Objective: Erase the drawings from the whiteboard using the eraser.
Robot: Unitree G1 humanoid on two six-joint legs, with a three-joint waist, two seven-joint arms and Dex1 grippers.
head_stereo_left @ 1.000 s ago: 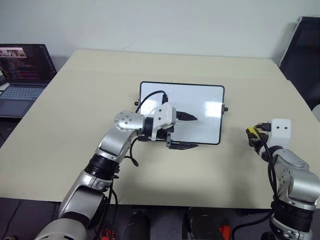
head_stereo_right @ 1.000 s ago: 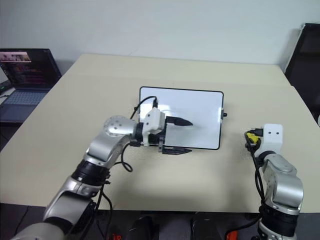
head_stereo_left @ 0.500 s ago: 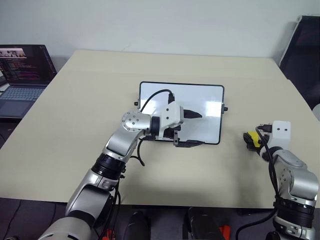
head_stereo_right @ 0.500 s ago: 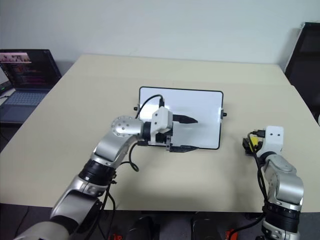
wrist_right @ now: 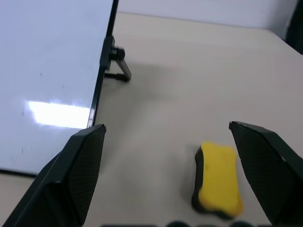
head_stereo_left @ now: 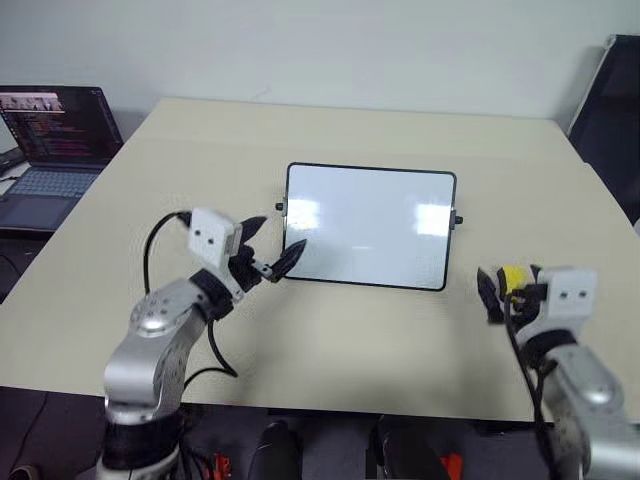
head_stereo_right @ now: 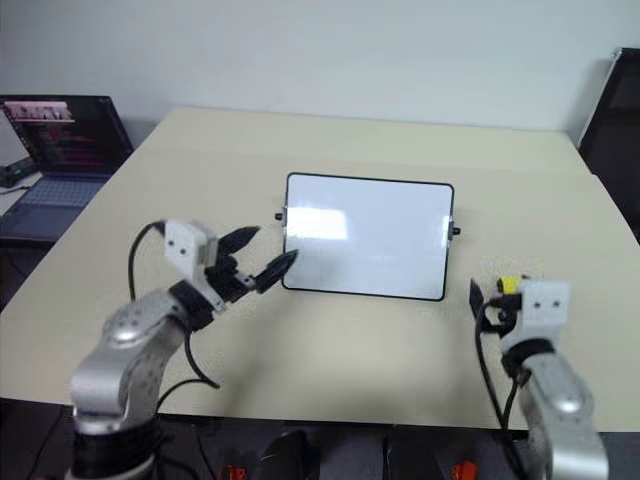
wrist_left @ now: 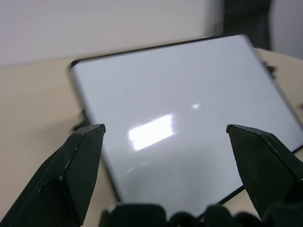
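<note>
The bench (head_stereo_left: 350, 135) is the biggest thing here, a broad beige top that carries nearly everything. Off its far left corner sits a laptop (head_stereo_left: 55, 150), lid up, screen lit with lines of text, on a separate lower surface.

Near the middle of the bench stands the whiteboard (head_stereo_left: 370, 225), propped at a tilt, black-framed with rounded corners and a small knob on each short side. Its face looks clean from here, with only bright reflections of the ceiling lights on it; I can make out no blue marks on it in any view.

The left end effector (head_stereo_left: 268, 250) hangs just off the board's near left corner, pointing across toward the board. Its two black fingers (wrist_left: 75, 163) are spread wide apart with nothing between them, and the wrist view looks straight over the board's glossy surface through that gap.

The right end effector (wrist_right: 168, 175) sits near the right front edge of the bench, well to the right of the board. Its fingers (wrist_right: 78, 165) are also spread wide, gripping nothing.

The eraser (wrist_right: 218, 182) is the smallest item: a yellow block with a dark underside, lying flat on the bench to the right of the whiteboard, just ahead of the right end effector and between its spread fingers without touching either.
</note>
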